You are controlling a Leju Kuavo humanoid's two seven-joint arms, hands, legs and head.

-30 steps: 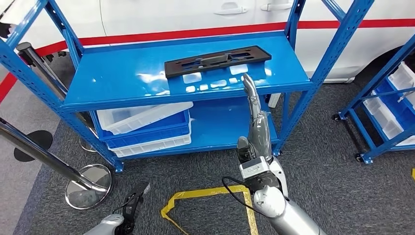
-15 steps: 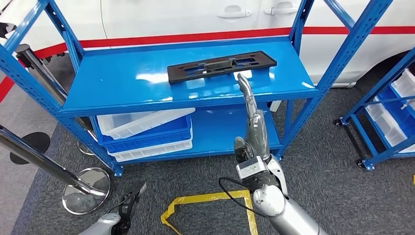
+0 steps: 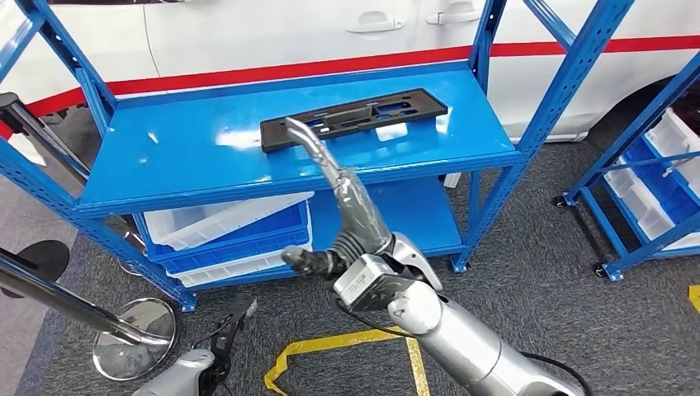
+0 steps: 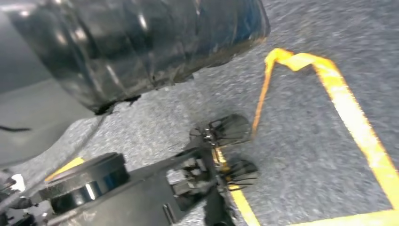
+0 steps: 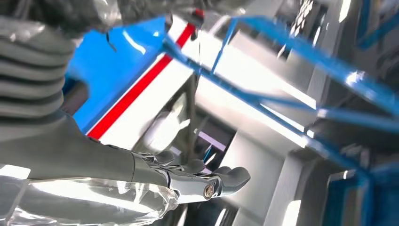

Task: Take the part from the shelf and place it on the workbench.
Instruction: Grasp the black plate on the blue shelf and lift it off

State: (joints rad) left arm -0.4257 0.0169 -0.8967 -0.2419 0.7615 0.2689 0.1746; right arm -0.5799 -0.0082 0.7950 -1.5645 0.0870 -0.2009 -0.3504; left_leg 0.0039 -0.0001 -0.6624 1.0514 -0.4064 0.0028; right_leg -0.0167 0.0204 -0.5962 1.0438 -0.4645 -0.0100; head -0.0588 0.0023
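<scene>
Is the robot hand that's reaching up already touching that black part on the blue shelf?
Cannot tell. In the head view the right robot hand has a fingertip overlapping the near edge of the black part, but that angle shows neither contact nor gap.

No legible text, label, brand, number or sign anywhere; small white label on right wrist (image 3: pixel 361 283) too blurred to read.

My head view is bright and evenly lit; white glare patches lie on the blue shelf (image 3: pixel 206 153) in the upper middle of the frame. The picture from my left wrist is dimmer and smeared with motion blur. At my right wrist the background is blurred, with blown-out white highlights across the centre.
</scene>
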